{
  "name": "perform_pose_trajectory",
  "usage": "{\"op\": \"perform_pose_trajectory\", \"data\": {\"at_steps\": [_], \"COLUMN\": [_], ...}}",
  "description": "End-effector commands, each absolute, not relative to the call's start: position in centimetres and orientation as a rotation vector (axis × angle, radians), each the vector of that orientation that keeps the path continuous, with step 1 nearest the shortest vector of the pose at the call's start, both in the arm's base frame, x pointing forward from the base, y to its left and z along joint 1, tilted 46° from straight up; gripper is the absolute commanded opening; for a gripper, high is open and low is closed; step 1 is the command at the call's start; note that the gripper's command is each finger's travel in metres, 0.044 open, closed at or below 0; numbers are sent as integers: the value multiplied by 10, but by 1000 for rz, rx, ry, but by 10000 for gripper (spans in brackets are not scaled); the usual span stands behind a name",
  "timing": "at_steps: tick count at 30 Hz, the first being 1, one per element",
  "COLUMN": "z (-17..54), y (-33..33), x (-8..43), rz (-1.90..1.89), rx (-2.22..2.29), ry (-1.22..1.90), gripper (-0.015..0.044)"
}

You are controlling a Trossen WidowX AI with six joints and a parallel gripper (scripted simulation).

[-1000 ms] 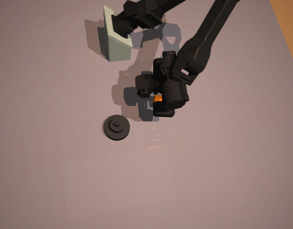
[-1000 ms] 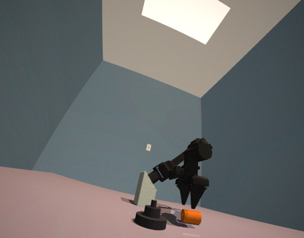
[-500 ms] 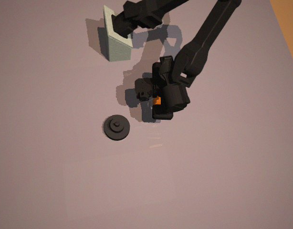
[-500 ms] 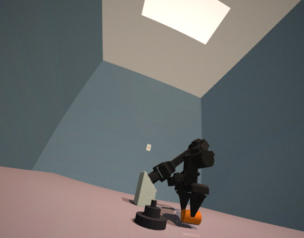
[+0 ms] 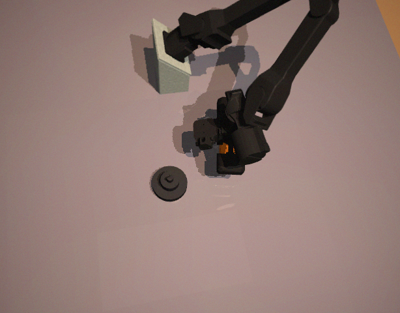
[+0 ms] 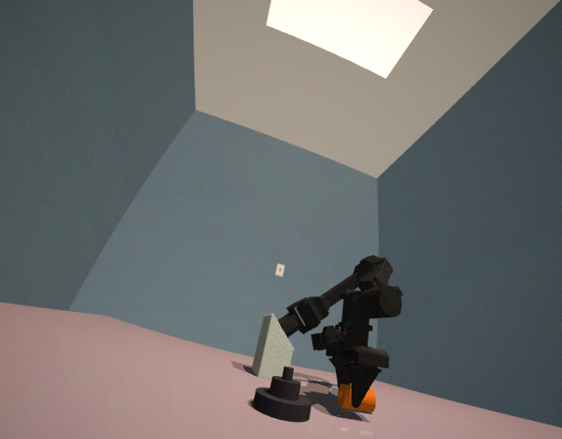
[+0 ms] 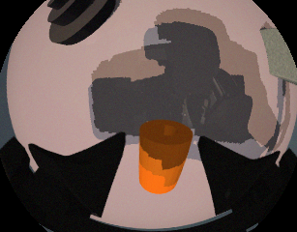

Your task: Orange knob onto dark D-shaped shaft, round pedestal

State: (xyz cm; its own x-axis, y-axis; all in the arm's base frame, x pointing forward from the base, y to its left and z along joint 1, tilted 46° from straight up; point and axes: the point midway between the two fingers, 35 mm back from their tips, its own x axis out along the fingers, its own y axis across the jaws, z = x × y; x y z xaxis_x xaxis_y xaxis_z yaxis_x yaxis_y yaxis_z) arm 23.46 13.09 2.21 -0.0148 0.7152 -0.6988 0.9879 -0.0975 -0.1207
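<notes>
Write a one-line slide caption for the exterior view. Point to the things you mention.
Open gripper (image 6: 351, 394) (image 7: 163, 139) straddles the orange knob (image 6: 364, 400) (image 7: 160, 161) lying beside the dark pedestal (image 5: 162, 193) (image 6: 281, 406) (image 7: 80, 30).

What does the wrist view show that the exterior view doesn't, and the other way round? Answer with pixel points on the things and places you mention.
Only the wrist view: the recess in the orange knob's (image 6: 343, 398) (image 7: 160, 166) end, and gaps between the knob and both fingers of the open hand (image 6: 350, 394) (image 7: 163, 139).

Only the exterior view: the pedestal's (image 6: 281, 405) (image 7: 71, 34) full outline with its upright shaft (image 6: 287, 373), a bright ceiling panel (image 6: 350, 33) and a small wall plate (image 6: 279, 270).

Both: knob, hand, part of the pedestal, and the pale green block (image 6: 272, 351) (image 7: 282, 55).
</notes>
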Motion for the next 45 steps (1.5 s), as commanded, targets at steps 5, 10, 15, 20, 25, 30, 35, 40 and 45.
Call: {"op": "perform_pose_trajectory", "data": {"at_steps": [5,10,15,20,25,30,35,40,45], "z": [22,22,22,22,25,31,36,40,45], "y": [131,131,131,131,131,132,133,134,135], "x": [235,235,235,235,235,236,237,237,238], "rz": [-888,-888,-888,-888,-923,-989,-1042,-1090,-1137], "rx": [1860,1860,1860,1860,1820,1749,1689,1633,1575], "ry": [1768,1768,1768,1768,1739,1683,1636,1591,1545], "gripper": [240,233,200,181,181,181,181,181,181]}}
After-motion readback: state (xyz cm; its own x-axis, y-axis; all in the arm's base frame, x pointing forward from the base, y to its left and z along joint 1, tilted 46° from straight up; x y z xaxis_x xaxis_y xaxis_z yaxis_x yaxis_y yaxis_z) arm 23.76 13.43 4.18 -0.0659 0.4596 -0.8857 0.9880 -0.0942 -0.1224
